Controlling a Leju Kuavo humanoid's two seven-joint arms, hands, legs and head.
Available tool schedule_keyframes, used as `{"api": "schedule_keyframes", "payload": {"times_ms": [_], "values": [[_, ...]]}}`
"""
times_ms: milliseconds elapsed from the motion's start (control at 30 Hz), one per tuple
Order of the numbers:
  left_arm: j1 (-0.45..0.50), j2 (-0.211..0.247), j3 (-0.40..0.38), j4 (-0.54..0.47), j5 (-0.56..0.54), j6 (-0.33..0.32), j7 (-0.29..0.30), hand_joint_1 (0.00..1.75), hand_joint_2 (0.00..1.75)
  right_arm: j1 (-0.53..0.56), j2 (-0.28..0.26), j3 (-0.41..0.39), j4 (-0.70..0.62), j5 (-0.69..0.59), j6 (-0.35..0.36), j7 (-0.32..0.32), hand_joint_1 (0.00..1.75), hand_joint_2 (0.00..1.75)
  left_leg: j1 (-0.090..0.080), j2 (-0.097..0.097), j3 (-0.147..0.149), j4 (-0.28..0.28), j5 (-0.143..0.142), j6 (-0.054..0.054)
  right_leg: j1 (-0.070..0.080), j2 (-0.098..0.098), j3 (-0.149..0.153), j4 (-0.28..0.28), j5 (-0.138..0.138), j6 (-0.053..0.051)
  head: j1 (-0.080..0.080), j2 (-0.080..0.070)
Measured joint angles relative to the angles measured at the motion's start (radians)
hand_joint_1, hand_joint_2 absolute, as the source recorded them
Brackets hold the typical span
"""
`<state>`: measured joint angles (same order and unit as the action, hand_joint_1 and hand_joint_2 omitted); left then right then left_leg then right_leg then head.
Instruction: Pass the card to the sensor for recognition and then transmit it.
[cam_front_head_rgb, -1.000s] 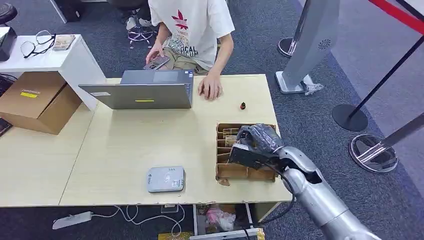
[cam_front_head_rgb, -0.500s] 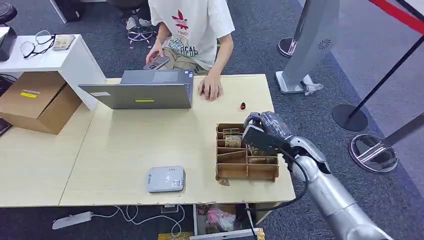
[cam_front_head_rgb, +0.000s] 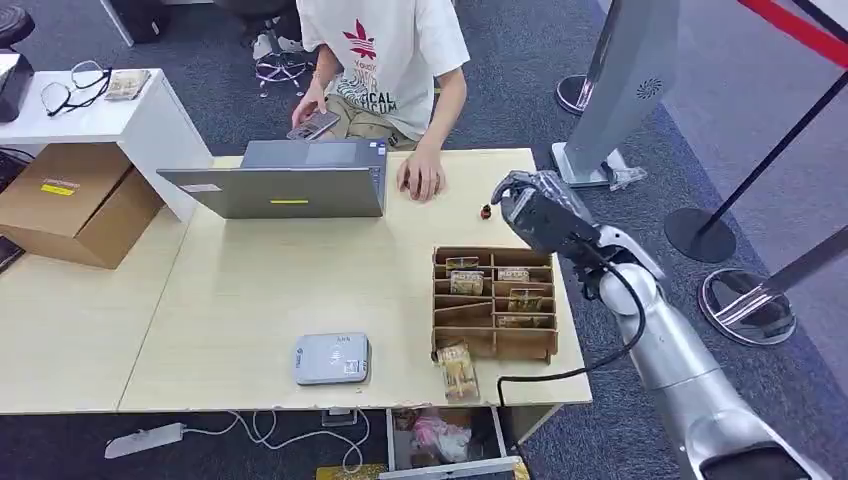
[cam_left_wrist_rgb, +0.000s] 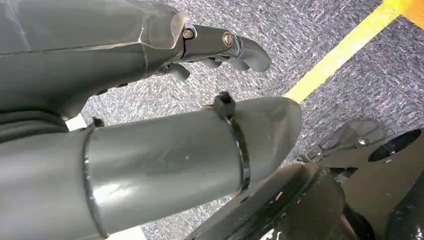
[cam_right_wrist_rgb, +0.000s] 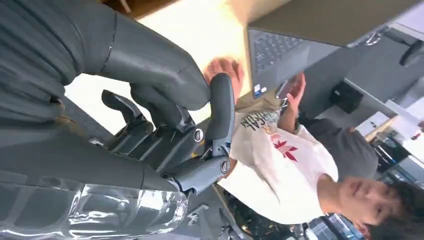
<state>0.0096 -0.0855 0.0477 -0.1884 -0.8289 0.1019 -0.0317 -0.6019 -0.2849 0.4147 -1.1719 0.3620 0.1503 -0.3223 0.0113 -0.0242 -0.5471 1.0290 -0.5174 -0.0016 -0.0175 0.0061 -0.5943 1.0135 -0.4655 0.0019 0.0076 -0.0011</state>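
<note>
Nearest the robot, one card (cam_front_head_rgb: 458, 369) lies flat at the front edge of the bench (cam_front_head_rgb: 260, 290), just in front of the wooden organiser (cam_front_head_rgb: 493, 303) and touching nothing that holds it. It looks thin, light and stiff, probably slick on its face, so lying flat it offers little to get under. My guess is that sliding it to overhang the bench edge, or pinching it by its two long edges, would serve best; a hard squeeze might bend it. To its left sits one grey sensor pad (cam_front_head_rgb: 332, 358), near the card but apart from it.

The organiser holds about four more cards in its slots, though I cannot count them surely.

Beyond it, the right robot hand (cam_front_head_rgb: 535, 210) hovers above the far right of the bench with its fingers curled in on nothing that I can see. Just beside it is one small dark object (cam_front_head_rgb: 486, 211).

The left robot hand (cam_left_wrist_rgb: 220, 47) hangs over carpet, fingers bent, holding nothing.

Farthest, one laptop (cam_front_head_rgb: 285, 180) stands before one seated person (cam_front_head_rgb: 385, 55).
</note>
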Motion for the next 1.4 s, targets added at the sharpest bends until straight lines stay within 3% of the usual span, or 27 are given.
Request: {"api": "schedule_keyframes", "payload": {"times_ms": [33,67,100,167,200,667,867,1033,1167,1400], "values": [[0.0,0.0,0.0,0.0,0.0,0.0,0.0,0.0,0.0,-0.008,0.004,-0.001,0.006,-0.004,0.003,-0.001,1.62,1.75,0.0,0.0,0.0,0.0,0.0,0.0,0.0,0.0,0.0,0.0,0.0,0.0,0.0,0.0],[0.0,0.0,0.0,0.0,0.0,0.0,0.0,0.0,0.0,-0.015,0.008,-0.002,0.011,-0.006,0.006,-0.002,0.73,1.75,0.0,0.0,0.0,0.0,0.0,0.0,0.0,0.0,0.0,0.0,0.0,0.0,0.0,0.0],[0.0,0.0,0.0,0.0,0.0,-0.001,0.0,0.0,0.0,-0.02,0.012,-0.004,0.016,-0.006,0.007,-0.002,0.45,1.75,0.0,0.0,0.0,0.0,0.0,0.0,0.0,0.0,0.0,0.0,0.0,0.0,0.0,0.0],[0.0,-0.001,0.0,0.0,0.0,-0.003,0.0,0.0,0.0,-0.029,0.021,-0.005,0.031,-0.006,0.007,-0.002,0.26,1.75,0.0,0.0,0.0,0.0,0.0,0.0,0.0,0.0,0.0,0.0,0.0,0.0,0.0,0.0],[0.0,-0.001,0.0,0.0,0.0,-0.003,0.0,0.0,0.0,-0.033,0.024,-0.005,0.038,-0.003,0.007,-0.002,0.02,1.75,0.0,0.0,0.0,0.0,0.0,0.0,0.0,0.0,0.0,0.0,0.0,0.0,0.0,0.0],[0.0,-0.003,0.0,0.0,0.001,-0.003,0.002,0.0,0.0,-0.007,0.056,0.012,0.055,0.069,-0.051,0.015,0.0,1.75,0.0,0.0,0.0,0.0,0.0,0.0,0.0,0.0,0.0,0.0,0.0,0.0,0.0,0.0],[0.0,-0.005,0.0,0.0,0.001,-0.002,0.002,0.0,0.0,0.04,0.056,0.019,0.015,0.113,-0.11,0.013,0.0,1.75,0.0,0.0,0.0,0.0,0.0,0.0,0.0,0.0,0.0,0.0,0.0,0.0,0.0,0.0],[0.001,-0.006,0.0,0.0,0.01,0.003,0.002,0.0,0.0,0.117,0.043,0.019,-0.077,0.262,-0.235,0.049,0.0,1.75,0.0,0.0,0.0,0.0,0.0,0.0,0.0,0.0,0.0,0.0,0.0,0.0,0.0,0.0],[0.002,-0.007,0.004,0.0,0.018,0.007,0.002,0.0,0.0,0.209,0.025,0.019,-0.187,0.487,-0.374,0.123,0.0,1.75,0.0,-0.001,0.0,0.0,-0.001,0.0,0.0,0.0,0.0,-0.001,-0.001,0.001,0.0,0.0],[0.003,-0.013,0.015,0.0,0.025,0.01,0.01,0.0,0.0,0.396,-0.011,-0.014,-0.381,0.69,-0.455,0.204,0.0,1.75,0.0,-0.001,0.0,0.0,-0.001,0.002,0.0,-0.001,0.0,-0.001,-0.001,0.001,0.0,0.0]]}}
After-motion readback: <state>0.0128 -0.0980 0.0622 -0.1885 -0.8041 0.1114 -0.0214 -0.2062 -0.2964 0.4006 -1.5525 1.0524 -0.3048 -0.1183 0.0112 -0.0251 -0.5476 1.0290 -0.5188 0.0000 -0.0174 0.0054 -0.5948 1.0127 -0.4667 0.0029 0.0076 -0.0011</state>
